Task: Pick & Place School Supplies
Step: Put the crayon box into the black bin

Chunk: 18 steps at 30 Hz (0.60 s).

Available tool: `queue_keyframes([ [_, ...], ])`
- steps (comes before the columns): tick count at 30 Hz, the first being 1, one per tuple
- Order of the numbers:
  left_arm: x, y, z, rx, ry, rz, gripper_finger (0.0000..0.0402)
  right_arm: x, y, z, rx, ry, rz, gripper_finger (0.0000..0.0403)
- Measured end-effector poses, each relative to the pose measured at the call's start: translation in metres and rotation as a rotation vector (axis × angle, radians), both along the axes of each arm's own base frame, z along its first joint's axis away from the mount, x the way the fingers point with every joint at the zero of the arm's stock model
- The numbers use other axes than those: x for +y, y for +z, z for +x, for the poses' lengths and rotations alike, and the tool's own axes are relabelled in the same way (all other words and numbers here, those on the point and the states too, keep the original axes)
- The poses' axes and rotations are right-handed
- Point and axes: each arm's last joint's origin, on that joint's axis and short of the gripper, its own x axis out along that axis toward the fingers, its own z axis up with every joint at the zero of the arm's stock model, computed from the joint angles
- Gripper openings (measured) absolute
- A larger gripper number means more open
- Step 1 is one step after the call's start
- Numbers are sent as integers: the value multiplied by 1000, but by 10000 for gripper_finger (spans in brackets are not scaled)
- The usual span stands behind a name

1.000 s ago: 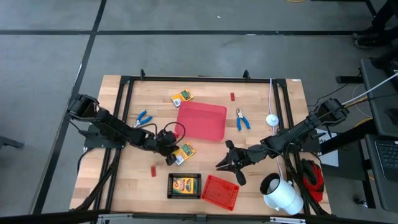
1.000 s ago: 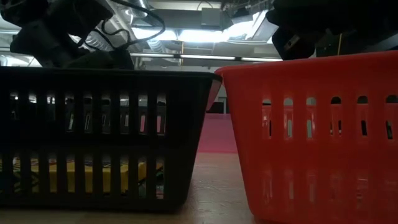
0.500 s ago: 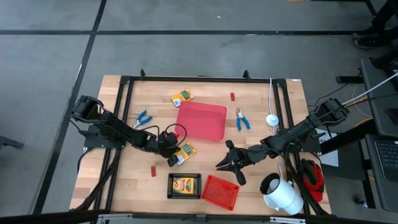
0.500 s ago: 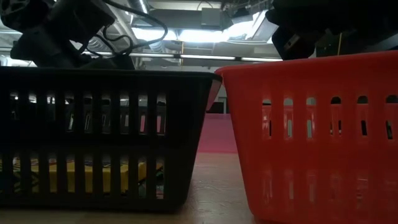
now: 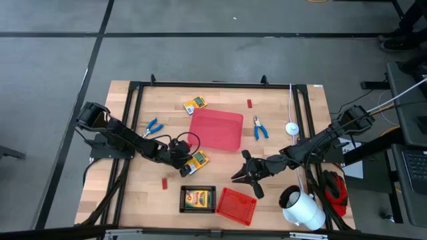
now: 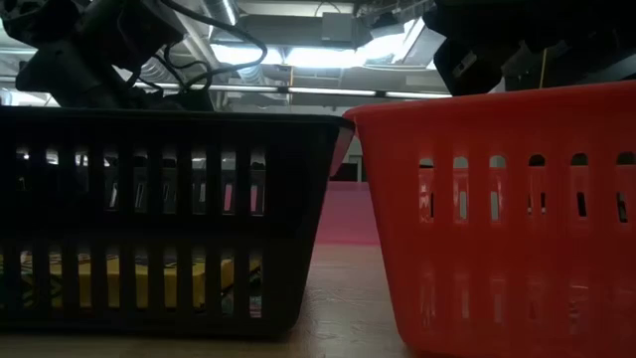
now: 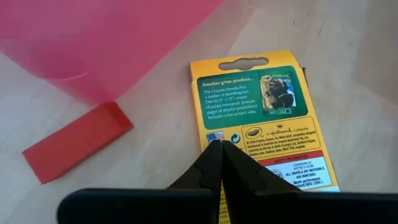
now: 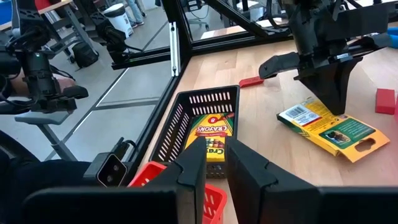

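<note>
A flat yellow-and-green card box (image 5: 199,159) lies on the table near the red tray's near-left corner, also seen in the left wrist view (image 7: 264,106) and the right wrist view (image 8: 333,132). My left gripper (image 5: 185,165) (image 7: 217,149) stands over it, shut. A small red block (image 7: 78,142) lies beside the box. My right gripper (image 5: 243,175) (image 8: 214,149) hovers open to the right, touching nothing. A second card box (image 5: 195,103) lies near the far edge and a third (image 5: 198,199) in the black basket. Blue-handled pliers (image 5: 153,127) (image 5: 259,127) and red blocks (image 5: 164,183) (image 5: 249,103) lie on the wood. My left gripper comes from above, pointing down, and its shut fingertips (image 7: 211,163) stand on the card box's printed face near the barcode end (image 7: 249,134). The box lies flat on the table. The right wrist view shows the same fingers (image 8: 329,93) upright over the box.
The large red tray (image 5: 217,129) sits mid-table. The black basket (image 5: 183,200) and the red mesh basket (image 5: 236,205) stand at the near edge and fill the low view. A white roll (image 5: 300,207) lies near the right corner. A black frame rims the table.
My left arm has shifted slightly over the card box, and its gripper has stayed shut.
</note>
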Motion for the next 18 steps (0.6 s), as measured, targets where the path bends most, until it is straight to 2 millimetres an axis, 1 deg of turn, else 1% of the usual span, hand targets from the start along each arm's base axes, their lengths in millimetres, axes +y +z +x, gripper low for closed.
queue_keyframes([
  [11,2,-2,-3,23,28,23,2,0,2,0,-15,4,11,61],
  [15,4,-5,-7,60,40,47,2,0,2,0,-15,3,13,61],
  [18,5,-9,-10,32,48,31,2,0,2,0,-18,4,14,61],
])
